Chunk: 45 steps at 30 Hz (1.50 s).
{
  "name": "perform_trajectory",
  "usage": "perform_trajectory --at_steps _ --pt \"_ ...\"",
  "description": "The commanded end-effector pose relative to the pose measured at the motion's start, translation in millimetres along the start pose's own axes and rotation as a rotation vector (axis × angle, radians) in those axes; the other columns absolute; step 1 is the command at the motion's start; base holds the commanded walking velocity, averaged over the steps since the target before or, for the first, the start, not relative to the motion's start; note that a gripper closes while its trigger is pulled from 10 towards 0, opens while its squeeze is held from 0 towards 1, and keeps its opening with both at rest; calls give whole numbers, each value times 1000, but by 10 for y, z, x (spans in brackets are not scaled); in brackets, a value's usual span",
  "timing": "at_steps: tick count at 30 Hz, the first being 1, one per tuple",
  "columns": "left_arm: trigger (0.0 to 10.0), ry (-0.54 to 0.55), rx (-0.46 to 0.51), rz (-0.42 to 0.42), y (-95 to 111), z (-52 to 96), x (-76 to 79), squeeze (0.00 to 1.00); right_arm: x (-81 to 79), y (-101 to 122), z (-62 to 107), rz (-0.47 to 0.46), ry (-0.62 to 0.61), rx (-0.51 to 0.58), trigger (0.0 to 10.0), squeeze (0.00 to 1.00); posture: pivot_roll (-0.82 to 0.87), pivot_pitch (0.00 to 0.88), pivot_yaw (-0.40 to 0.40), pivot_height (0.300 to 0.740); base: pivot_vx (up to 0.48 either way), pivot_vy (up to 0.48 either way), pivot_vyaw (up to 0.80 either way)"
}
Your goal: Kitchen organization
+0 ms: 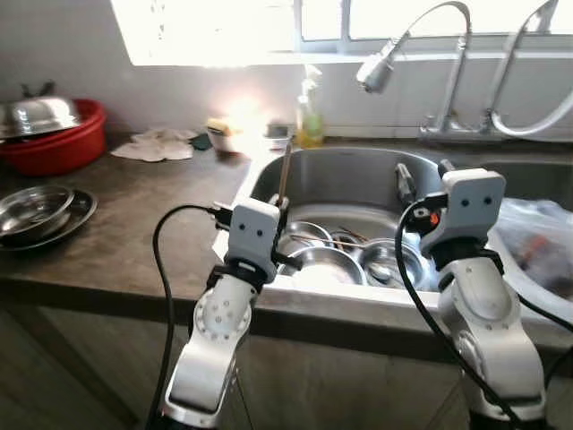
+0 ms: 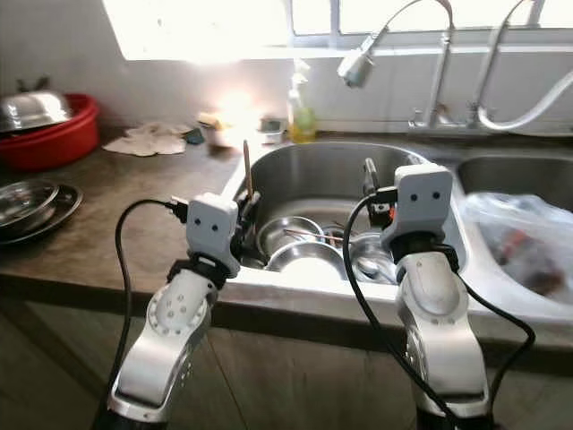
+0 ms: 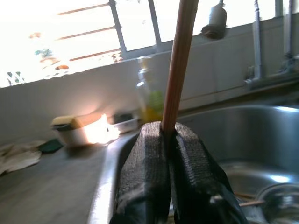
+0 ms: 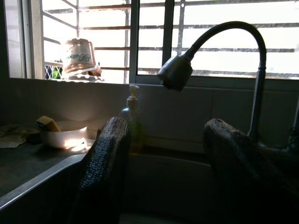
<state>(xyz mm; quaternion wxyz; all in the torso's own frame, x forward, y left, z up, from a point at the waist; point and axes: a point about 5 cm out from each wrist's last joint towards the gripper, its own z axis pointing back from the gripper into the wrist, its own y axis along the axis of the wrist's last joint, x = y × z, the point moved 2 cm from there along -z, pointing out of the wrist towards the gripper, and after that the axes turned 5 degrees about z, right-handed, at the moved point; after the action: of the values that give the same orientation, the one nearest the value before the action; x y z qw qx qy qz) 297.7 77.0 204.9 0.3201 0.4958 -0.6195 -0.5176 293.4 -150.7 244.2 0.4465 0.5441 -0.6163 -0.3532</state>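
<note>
My left gripper [image 1: 283,208] is shut on a thin wooden stick [image 1: 284,170] that stands upright over the left rim of the steel sink [image 1: 358,175]. In the left wrist view the stick [image 3: 180,65] rises from between the two pressed-together pads [image 3: 149,172]. My right gripper [image 1: 423,179] hangs open above the middle of the sink with nothing between its fingers [image 4: 105,163]. Several steel bowls [image 1: 327,262] and some utensils lie in the sink bottom below both grippers.
A red basin [image 1: 55,143] with a steel lid and stacked steel plates [image 1: 40,213] sit on the left counter. A cloth [image 1: 157,145], a white bowl [image 4: 63,134] and a soap bottle [image 1: 310,118] stand by the window. A faucet [image 1: 380,67] arches overhead. A plastic bag [image 1: 537,242] lies in the right basin.
</note>
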Motion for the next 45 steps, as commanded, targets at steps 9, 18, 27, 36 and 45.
perform_trajectory --at_steps 9,18,27,36,45 --pt "10000 -125 -23 4 -29 -14 150 0 -22 43 6 -2 6 12 10000 0 27 43 -2 740 280 0 0" --pt "10000 -213 -160 36 -269 -85 203 0 -60 45 28 -14 8 9 10000 0 26 46 4 740 0 0 0" --pt "10000 -337 -251 0 -515 -296 291 0 -91 53 41 -24 14 8 10000 0 21 49 14 740 0 0 0" --pt "10000 -413 -322 -4 -723 -363 447 1000 -96 60 73 -23 10 7 10000 0 11 52 25 740 0 0 0" --pt "10000 -435 -320 3 -787 -337 528 1000 -98 33 82 -24 5 -4 10000 0 18 61 26 740 0 0 0"
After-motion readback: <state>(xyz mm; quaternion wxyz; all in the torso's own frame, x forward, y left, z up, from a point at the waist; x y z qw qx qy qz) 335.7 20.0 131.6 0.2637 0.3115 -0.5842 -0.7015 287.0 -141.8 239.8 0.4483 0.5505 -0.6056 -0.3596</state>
